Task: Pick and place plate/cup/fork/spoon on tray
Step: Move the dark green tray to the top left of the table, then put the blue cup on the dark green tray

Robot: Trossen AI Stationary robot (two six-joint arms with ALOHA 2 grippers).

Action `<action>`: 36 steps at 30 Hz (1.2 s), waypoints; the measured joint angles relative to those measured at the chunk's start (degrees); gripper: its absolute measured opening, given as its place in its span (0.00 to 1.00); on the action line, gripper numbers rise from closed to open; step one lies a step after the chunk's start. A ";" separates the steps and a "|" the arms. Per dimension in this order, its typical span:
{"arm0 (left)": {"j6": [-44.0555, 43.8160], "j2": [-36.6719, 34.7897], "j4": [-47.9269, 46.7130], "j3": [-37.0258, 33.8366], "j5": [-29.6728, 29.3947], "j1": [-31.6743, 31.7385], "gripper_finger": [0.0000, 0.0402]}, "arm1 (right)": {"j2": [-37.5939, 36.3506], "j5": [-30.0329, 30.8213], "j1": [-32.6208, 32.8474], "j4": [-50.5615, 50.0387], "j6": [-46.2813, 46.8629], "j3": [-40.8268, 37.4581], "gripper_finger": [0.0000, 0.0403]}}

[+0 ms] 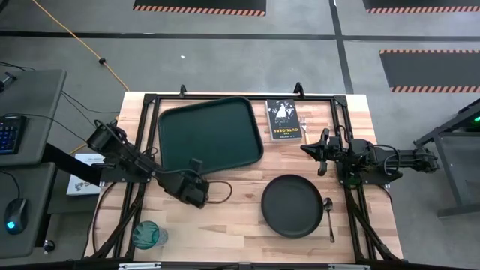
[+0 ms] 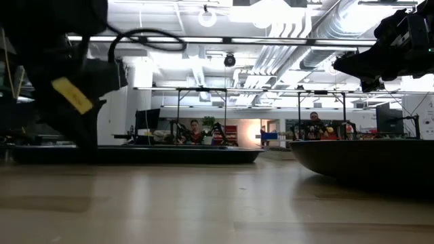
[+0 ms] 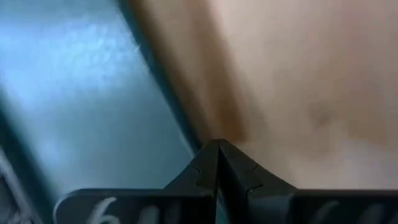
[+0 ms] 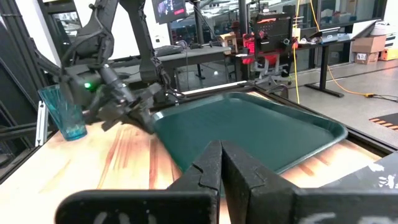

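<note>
L arm reaches low across table (image 1: 225, 217); left end effector (image 1: 196, 165) fingers together, empty, at tray (image 1: 208, 133) near edge; right end effector (image 1: 321, 154) raised beside book (image 1: 283, 120), fingers together.

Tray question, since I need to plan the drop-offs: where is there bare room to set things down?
The tray is bare throughout; only the left end effector sits at its near rim. Bare wood lies between the cup and the plate. It is crowded between the plate and the spoon.

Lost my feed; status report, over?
Left gripper shut at tray edge; right gripper shut, hovering. Tray empty; plate, spoon, cup on table.
</note>
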 joint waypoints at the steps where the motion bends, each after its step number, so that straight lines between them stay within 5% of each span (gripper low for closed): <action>1: -0.45 0.00 -0.99 -0.01 -0.56 0.64 0.00 | 0.00 0.02 0.02 0.00 -0.02 0.00 0.00; 16: -5.44 -0.09 -7.59 0.83 -1.09 6.02 0.00 | 0.00 0.02 0.01 0.00 0.00 0.00 0.00; 27: -7.24 -3.11 -18.41 10.35 -1.00 5.68 0.00 | 0.00 0.01 0.01 0.00 -0.01 0.00 0.00; 31: -6.11 -9.47 -10.21 9.22 -1.82 4.74 0.00 | 0.00 0.00 0.01 0.00 0.00 0.00 0.00; 36: 2.16 -20.62 14.74 -0.46 -0.84 5.10 0.00 | 0.01 0.02 0.01 0.00 -0.01 0.00 0.00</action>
